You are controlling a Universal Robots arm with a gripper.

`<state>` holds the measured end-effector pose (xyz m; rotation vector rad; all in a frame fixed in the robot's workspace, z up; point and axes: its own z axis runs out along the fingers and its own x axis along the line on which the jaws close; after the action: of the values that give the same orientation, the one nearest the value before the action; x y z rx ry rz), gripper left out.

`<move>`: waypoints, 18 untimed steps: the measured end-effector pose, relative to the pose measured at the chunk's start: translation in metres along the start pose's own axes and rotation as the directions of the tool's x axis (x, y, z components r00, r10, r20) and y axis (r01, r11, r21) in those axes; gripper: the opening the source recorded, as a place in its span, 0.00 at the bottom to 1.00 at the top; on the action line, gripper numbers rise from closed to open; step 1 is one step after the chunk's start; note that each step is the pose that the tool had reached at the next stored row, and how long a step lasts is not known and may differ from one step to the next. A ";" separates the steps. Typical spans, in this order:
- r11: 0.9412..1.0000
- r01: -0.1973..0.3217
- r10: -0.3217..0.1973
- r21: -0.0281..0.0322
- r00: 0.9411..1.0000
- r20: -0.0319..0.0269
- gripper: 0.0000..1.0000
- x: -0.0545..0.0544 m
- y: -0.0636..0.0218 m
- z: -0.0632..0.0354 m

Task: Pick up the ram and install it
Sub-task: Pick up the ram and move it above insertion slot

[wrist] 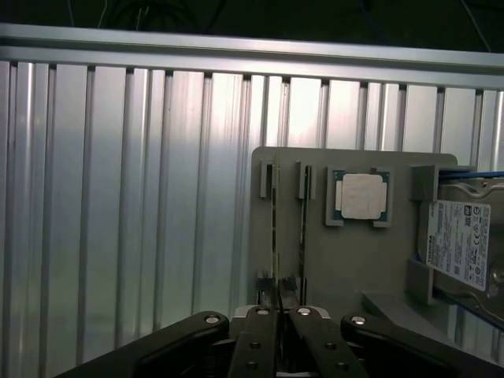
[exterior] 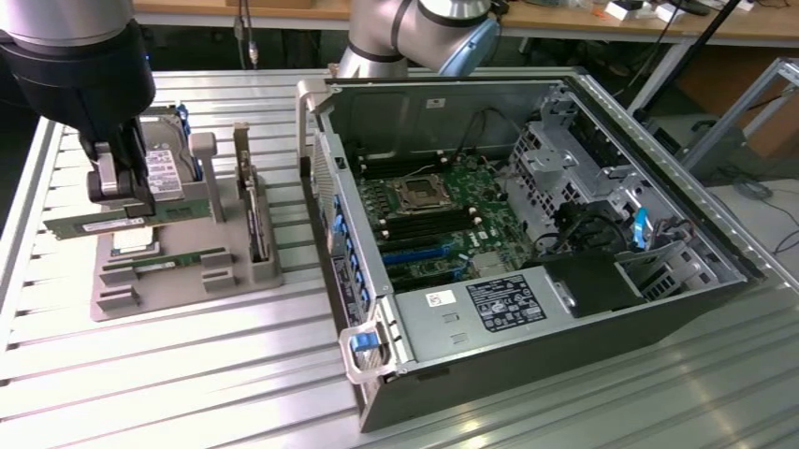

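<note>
Ram [exterior: 94, 225] is clamped in the narrowly closed end effector [exterior: 123, 211] above the holder [exterior: 187, 281].

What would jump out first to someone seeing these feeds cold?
The open computer case, motherboard exposed, dominates the exterior view's right. On that view's left the gripper is shut on the ram, held just above the grey parts holder, where a hard drive and a processor chip sit.
</note>
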<state>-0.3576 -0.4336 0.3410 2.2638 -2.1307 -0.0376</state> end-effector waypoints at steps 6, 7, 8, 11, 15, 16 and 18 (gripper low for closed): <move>1.000 0.000 0.000 0.000 1.000 0.000 0.12 0.000 0.0001 -0.0040; 1.000 0.000 0.000 0.000 1.000 0.000 0.12 0.000 0.0001 -0.0050; 1.000 0.000 0.000 0.000 1.000 0.000 0.12 0.000 0.0001 -0.0064; 1.000 0.000 0.000 0.000 1.000 0.000 0.12 0.000 0.0002 -0.0080; 1.000 0.000 0.000 0.000 1.000 0.000 0.12 0.000 0.0003 -0.0098; 1.000 0.000 0.000 0.000 1.000 0.000 0.12 0.000 0.0003 -0.0101; 1.000 0.000 0.000 0.000 1.000 0.000 0.12 0.000 0.0004 -0.0119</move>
<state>-0.3575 -0.4336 0.3529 2.2638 -2.1307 -0.0376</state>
